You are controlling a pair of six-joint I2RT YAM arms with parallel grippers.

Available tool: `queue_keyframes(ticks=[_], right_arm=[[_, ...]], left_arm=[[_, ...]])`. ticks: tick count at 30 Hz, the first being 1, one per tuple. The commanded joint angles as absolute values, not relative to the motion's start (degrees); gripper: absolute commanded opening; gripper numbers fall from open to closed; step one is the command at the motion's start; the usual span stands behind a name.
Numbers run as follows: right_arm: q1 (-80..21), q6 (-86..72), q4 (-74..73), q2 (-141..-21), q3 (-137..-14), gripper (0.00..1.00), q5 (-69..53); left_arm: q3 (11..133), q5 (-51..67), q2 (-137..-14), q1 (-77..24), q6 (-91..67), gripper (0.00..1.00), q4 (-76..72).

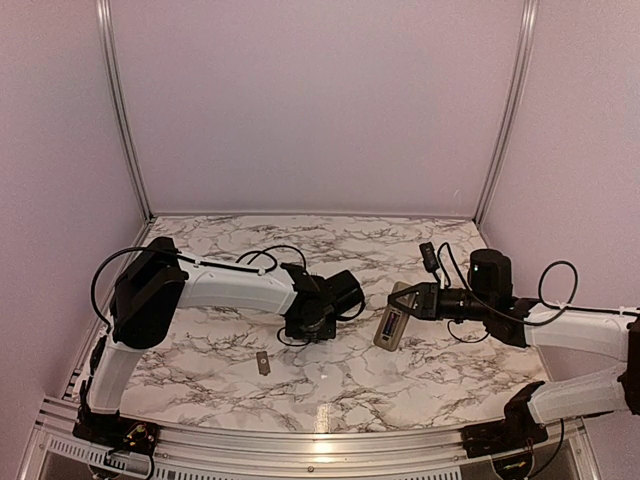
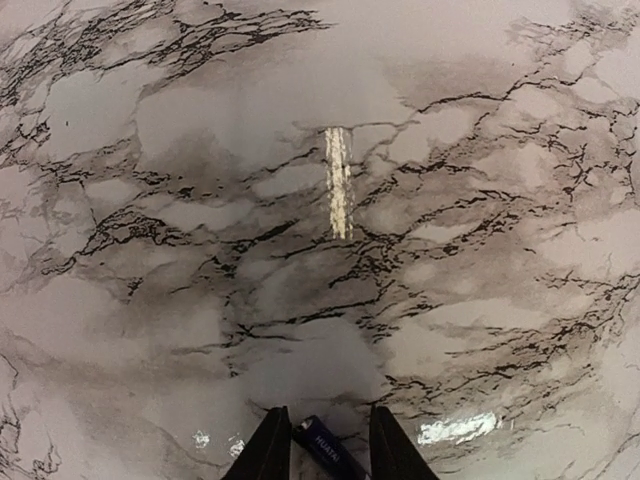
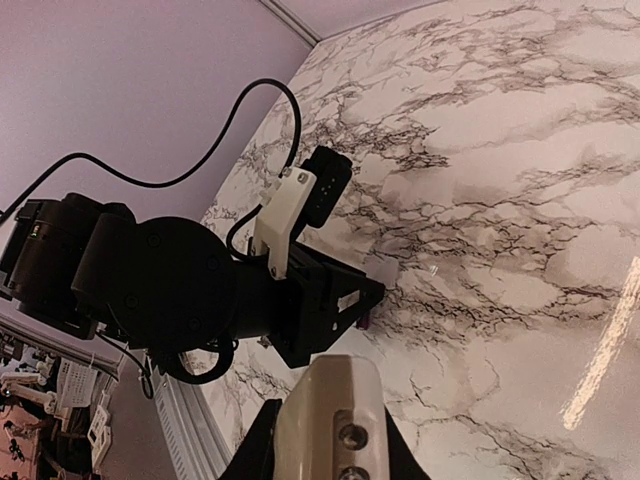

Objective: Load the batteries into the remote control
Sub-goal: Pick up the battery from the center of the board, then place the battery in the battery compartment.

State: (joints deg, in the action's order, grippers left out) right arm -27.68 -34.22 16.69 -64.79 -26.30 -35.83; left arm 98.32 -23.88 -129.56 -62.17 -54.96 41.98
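Note:
My right gripper [image 1: 402,303] is shut on the remote control [image 1: 388,328], which hangs tilted above the table with its tan-grey back up. In the right wrist view the remote [image 3: 335,410] fills the gap between my fingers [image 3: 258,445] and shows a recess with two round metal contacts. My left gripper [image 1: 313,328] points down at the table, left of the remote. It is closing on a dark blue battery [image 2: 327,448] lying slantwise between its fingers [image 2: 268,445]. The left gripper [image 3: 350,300] also shows in the right wrist view, a purple end at its tip.
A small flat grey piece [image 1: 263,362] lies on the marble table [image 1: 420,380] in front of the left gripper. Pink walls and metal posts enclose the back and sides. A pale streak [image 2: 338,182] marks the table below the left gripper.

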Motion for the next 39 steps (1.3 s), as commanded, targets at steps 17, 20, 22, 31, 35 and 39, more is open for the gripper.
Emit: queue_keyframes(ticks=[17,20,22,31,35,39], right_arm=[[-27.16,-37.52,22.61,-67.63,-25.31,0.0,-40.5],[-27.16,-39.46,24.73,-68.53,-24.81,0.0,-41.61],[-27.16,-40.38,25.4,-68.95,-24.79,0.0,-42.03],[-29.66,-47.84,33.77,-72.79,-24.98,0.0,-43.53],[-32.75,-51.24,37.94,-74.84,-26.04,0.0,-42.46],[-34.82,-53.64,41.25,-76.73,-27.04,0.0,-41.87]], left_arm=[[93.46,-22.85,-124.79,-63.98,-42.37,0.0,37.67],[87.7,-23.11,-118.78,-63.96,-38.39,0.0,30.28],[82.51,-23.3,-113.67,-63.92,-35.96,0.0,23.66],[57.16,-13.86,-91.68,-65.44,-22.7,0.0,-17.57],[53.48,-8.71,-90.06,-67.46,-18.51,0.0,-31.67],[54.62,-5.31,-92.92,-69.28,-16.28,0.0,-36.61]])
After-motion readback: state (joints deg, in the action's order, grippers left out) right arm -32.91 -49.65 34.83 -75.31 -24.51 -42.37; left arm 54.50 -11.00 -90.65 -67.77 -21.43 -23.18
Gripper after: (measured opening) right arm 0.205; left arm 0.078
